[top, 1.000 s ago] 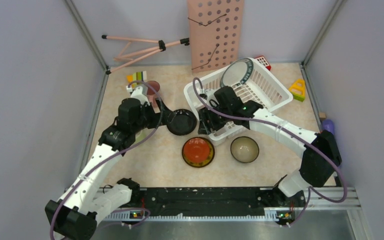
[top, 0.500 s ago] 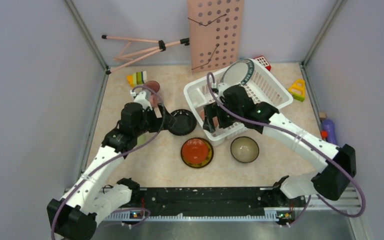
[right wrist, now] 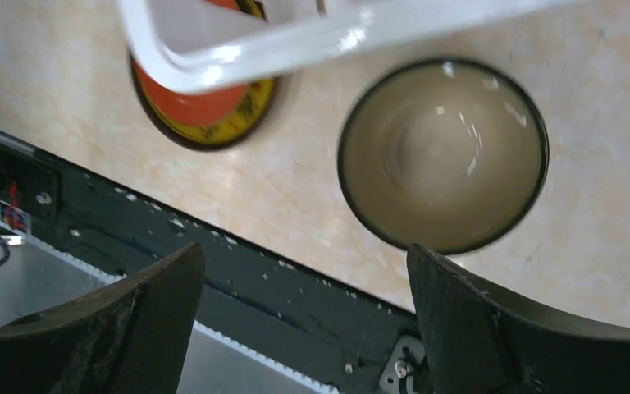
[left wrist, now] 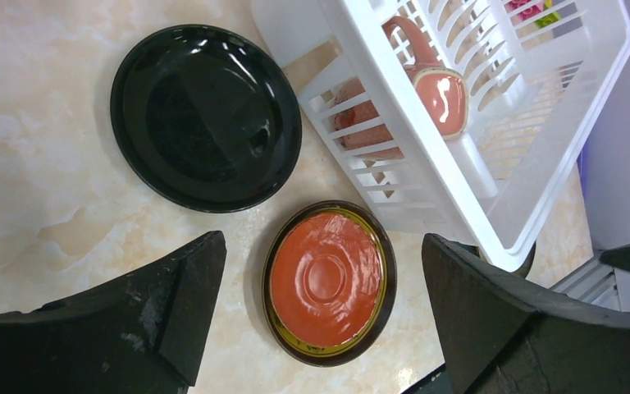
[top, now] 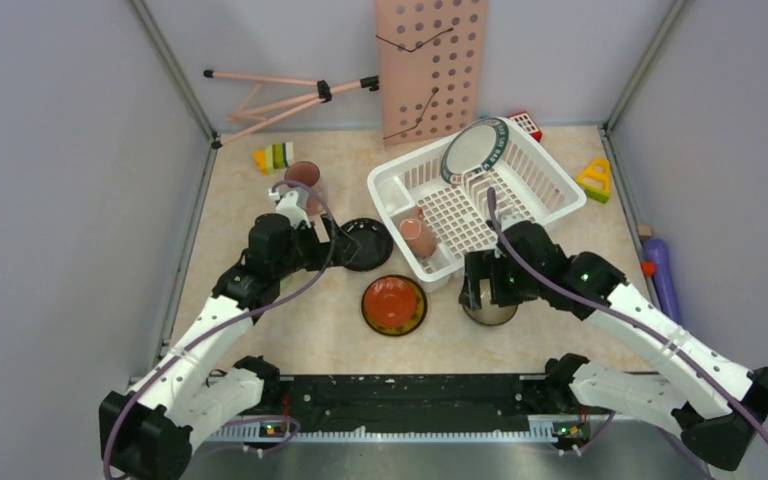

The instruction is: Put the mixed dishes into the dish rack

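Fingers (left wrist: 164,312) of the left gripper (left wrist: 320,246): matt black plastic, faintly grainy, with pale scuffs; those of the right gripper (right wrist: 305,254) look alike. Between the left fingers, red plate (left wrist: 326,281): smooth, soft sheen, with a duller yellowish rim band. Beyond one left fingertip, black plate (left wrist: 205,115): high gloss with mirror-like highlights. Beyond the other, dish rack (top: 388,196): white moulded plastic, smooth and shiny; inside it, pinkish cup (left wrist: 439,90): glossy, with a bright streak. Ahead of the right gripper, bowl (right wrist: 443,152): glossy cream interior and dark rim; ceramic or plastic cannot be told. Table top (left wrist: 41,164) beneath both grippers: smooth, marble-patterned beige, low sheen. Just behind the right fingertips, base rail (right wrist: 238,287): matt black, flecked with pale specks.
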`<state>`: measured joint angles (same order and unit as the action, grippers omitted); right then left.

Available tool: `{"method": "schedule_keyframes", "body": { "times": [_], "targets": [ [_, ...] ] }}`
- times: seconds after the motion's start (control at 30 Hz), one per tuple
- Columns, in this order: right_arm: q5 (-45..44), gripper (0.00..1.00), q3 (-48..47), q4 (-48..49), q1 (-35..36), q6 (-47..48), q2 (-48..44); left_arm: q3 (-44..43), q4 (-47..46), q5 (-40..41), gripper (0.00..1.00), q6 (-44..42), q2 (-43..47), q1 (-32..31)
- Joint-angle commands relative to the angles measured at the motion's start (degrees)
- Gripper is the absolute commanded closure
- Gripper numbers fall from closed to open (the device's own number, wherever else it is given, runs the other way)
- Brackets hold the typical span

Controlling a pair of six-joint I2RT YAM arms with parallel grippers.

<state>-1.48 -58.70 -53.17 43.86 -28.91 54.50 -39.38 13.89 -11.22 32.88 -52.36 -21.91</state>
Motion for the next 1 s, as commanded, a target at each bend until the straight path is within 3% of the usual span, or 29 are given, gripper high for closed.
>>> {"method": "schedule_keyframes", "body": {
  "times": [0.0, 0.13, 0.37, 0.6, 0.97],
  "targets": [
    [-2.9, 0.08, 7.5, -4.7, 0.3, -10.2, -3.1, -0.4, -4.3, -1.8, 0.06, -0.2, 0.2, -0.5],
    [-4.5, 0.07, 12.4, -0.2, 0.3, -13.3, -2.5, -0.7, -4.0, -2.2, 0.06, -0.2, 0.3, -0.7],
    [3.4, 0.19, 14.3, 12.6, 0.6, -3.6, 3.5, -0.5, -2.4, -1.8, 0.06, -0.5, 1.2, -0.8],
    [-3.7, 0.19, 11.6, 12.9, 4.2, 0.3, 12.5, -1.8, -0.1, -0.1, 0.07, -1.8, 1.0, -0.7],
    [-8.5, 0.36, 13.9, 18.8, 5.9, 0.7, 18.7, -2.5, -0.1, 1.9, 0.07, -2.3, 2.1, -0.7]
  ]
}}
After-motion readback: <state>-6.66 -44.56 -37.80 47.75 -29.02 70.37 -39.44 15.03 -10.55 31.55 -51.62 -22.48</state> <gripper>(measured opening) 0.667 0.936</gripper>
